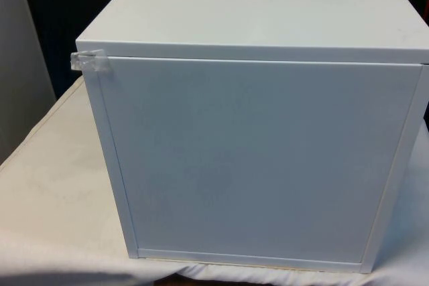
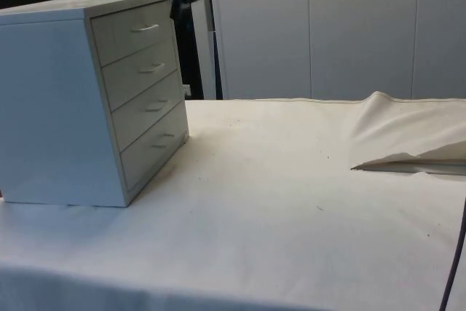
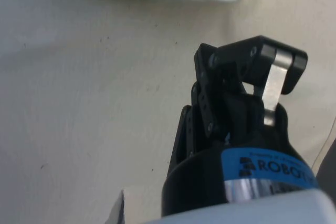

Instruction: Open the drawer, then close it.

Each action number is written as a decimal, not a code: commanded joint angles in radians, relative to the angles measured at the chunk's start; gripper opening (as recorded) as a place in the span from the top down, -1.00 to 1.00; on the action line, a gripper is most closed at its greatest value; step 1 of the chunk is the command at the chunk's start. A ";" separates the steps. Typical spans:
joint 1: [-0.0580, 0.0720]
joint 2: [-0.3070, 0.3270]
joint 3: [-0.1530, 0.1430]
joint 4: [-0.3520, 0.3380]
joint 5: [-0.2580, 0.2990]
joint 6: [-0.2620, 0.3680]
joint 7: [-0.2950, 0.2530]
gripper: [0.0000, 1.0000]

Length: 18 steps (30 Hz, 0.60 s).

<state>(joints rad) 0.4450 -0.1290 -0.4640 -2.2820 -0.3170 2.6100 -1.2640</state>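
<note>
The white tablecloth (image 2: 277,202) lies flat across the near side of the table, with a rumpled fold (image 2: 408,136) raised at the side view's right. Beyond the bare stretch of cloth stands the white, box-shaped chest of four stacked drawers (image 2: 51,107), on the side view's left, its drawer fronts turned away from the front camera. That camera sees its plain back panel, which has a scrap of clear tape (image 1: 90,61) stuck at the upper corner on the front view's left.

All four drawers sit flush, so none stands open now. Each front carries a small pale bar handle. The top drawer's handle (image 2: 145,28) is slim and stands only slightly proud of its panel.

Farthest back, the black two-finger gripper (image 2: 180,1) hangs just past the chest's top front edge, level with the top drawer (image 2: 124,34) and touching nothing. I cannot tell whether it is wide or narrow.

The step in hand looks like the approach to a handle. To do it well, the gripper should line up square with the bar, hook or clasp it at its middle, and pull straight out along the drawer's run. A slanted pull would likely bind the drawer or drag the light chest across the cloth.
</note>
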 commanded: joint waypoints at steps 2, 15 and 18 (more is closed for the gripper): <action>-0.007 -0.028 0.008 -0.026 -0.032 -0.003 0.018 1.00; -0.012 -0.162 0.033 -0.154 -0.060 -0.019 0.021 1.00; -0.012 -0.182 0.037 -0.172 -0.065 -0.022 0.023 1.00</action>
<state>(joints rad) 0.4450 -0.3060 -0.4370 -2.4510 -0.3590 2.5900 -1.2580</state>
